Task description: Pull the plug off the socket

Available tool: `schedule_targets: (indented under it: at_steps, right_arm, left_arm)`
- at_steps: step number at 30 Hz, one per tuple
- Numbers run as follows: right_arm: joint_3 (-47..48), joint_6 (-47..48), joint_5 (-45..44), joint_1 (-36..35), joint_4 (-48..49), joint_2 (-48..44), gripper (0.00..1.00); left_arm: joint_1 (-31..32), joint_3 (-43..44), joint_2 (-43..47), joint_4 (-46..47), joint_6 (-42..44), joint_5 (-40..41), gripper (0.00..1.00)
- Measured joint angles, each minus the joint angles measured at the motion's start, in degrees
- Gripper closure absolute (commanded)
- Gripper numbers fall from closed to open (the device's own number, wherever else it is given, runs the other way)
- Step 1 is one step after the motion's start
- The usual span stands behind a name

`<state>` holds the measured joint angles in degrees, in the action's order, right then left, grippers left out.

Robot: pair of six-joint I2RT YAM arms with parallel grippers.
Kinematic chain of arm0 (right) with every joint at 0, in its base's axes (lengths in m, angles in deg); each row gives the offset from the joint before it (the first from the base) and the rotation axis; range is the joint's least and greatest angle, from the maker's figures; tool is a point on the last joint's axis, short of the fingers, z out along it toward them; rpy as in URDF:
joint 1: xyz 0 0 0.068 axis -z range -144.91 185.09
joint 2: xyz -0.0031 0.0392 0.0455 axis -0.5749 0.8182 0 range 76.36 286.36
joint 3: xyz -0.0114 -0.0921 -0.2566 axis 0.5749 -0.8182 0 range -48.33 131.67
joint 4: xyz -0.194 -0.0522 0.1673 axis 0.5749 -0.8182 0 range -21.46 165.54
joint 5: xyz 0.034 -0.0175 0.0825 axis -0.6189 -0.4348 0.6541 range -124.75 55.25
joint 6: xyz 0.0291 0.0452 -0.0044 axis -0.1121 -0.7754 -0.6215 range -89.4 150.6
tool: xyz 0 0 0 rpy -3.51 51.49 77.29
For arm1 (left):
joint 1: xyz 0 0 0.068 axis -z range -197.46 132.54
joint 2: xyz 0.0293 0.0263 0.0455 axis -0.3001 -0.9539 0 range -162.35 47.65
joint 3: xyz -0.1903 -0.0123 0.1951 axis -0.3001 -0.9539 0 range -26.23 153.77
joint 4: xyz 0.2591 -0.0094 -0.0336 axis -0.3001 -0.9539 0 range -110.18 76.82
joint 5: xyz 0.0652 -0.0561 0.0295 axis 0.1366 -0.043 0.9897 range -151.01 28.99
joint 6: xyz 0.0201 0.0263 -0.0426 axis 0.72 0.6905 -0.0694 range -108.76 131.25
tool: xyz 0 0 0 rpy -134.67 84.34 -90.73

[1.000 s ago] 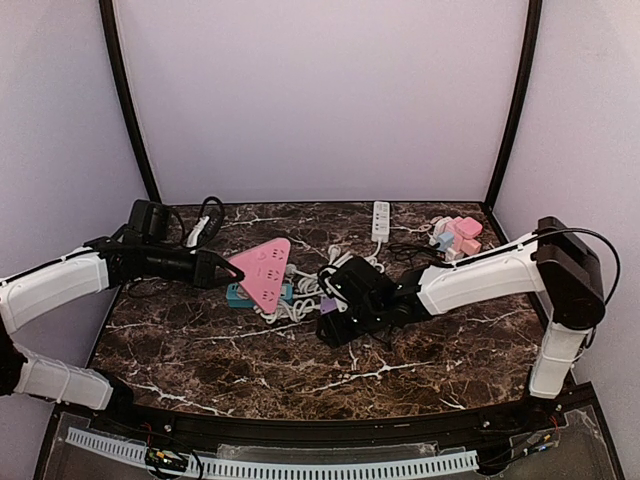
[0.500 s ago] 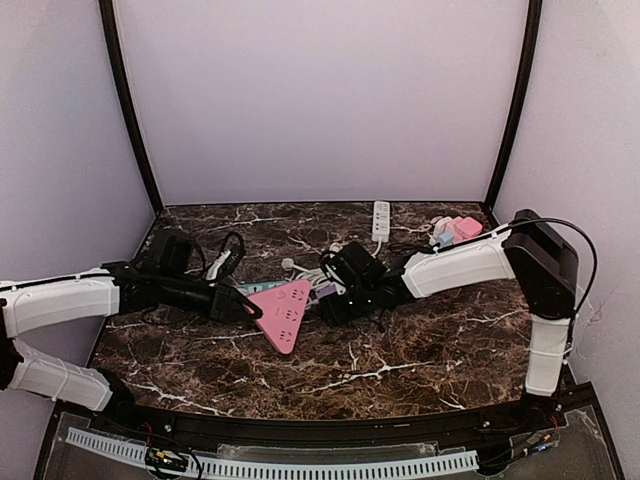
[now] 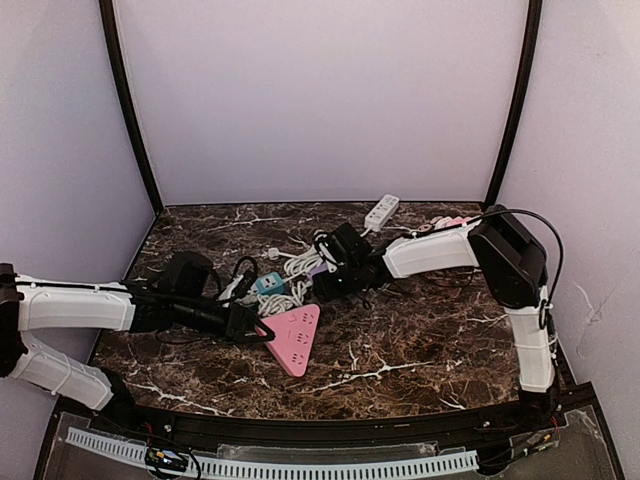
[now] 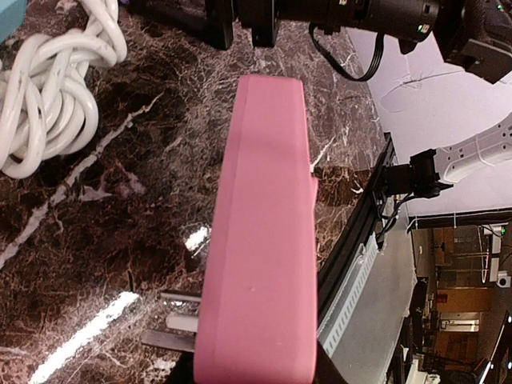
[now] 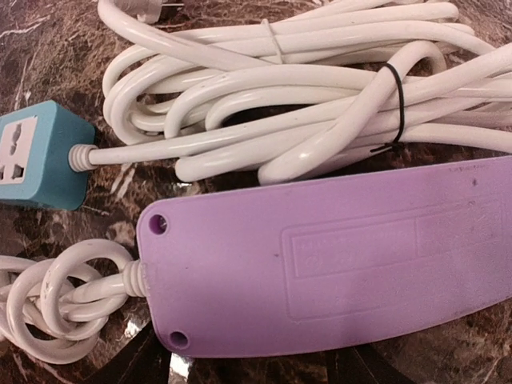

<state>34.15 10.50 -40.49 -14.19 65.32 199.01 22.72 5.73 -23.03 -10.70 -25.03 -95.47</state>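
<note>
The plug is a pink triangular adapter [image 3: 293,338], lifted at the front left of the marble table [image 3: 420,340]. My left gripper [image 3: 255,328] is shut on its left corner. In the left wrist view the pink adapter [image 4: 264,224] stands edge-on, its metal prongs [image 4: 180,320] bare above the table. The socket is a purple power strip [image 5: 320,256] lying back side up, with my right gripper [image 5: 248,368] shut across it. From above only a sliver of the purple strip [image 3: 318,269] shows beside the right gripper [image 3: 335,282]. Plug and strip are apart.
A coil of white cable [image 5: 280,88] and a teal socket block [image 5: 36,156] lie just left of the purple strip. A white power strip [image 3: 380,211] and pink adapters [image 3: 450,222] sit at the back right. The front rail [image 4: 360,264] is near the pink plug.
My left arm has carried the pink plug from the back left toward the front. My right arm has swung back and left with the purple strip. The white strip has shifted.
</note>
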Motion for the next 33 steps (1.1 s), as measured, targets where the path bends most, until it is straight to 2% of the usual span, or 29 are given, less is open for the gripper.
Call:
schedule_targets:
  at_steps: [6,15,26,33]
  right_arm:
    - [5.6,1.5,0.3,1.2,1.1,4.1,0.33]
    - [5.7,3.7,0.4,1.6,1.5,2.1,0.16]
    - [-8.2,4.5,-3.3,1.7,5.8,-23.7,0.08]
    - [-19.4,3.9,-6.9,1.7,6.1,-35.1,0.02]
  left_arm:
    - [0.2,1.3,-5.3,0.5,-0.5,0.0,0.88]
    - [0.2,4.9,-11.5,2.1,-0.6,-0.2,0.83]
    - [0.2,13.4,-23.4,7.5,-1.4,-1.6,0.77]
    - [0.2,19.2,-28.3,7.4,0.6,0.0,0.59]
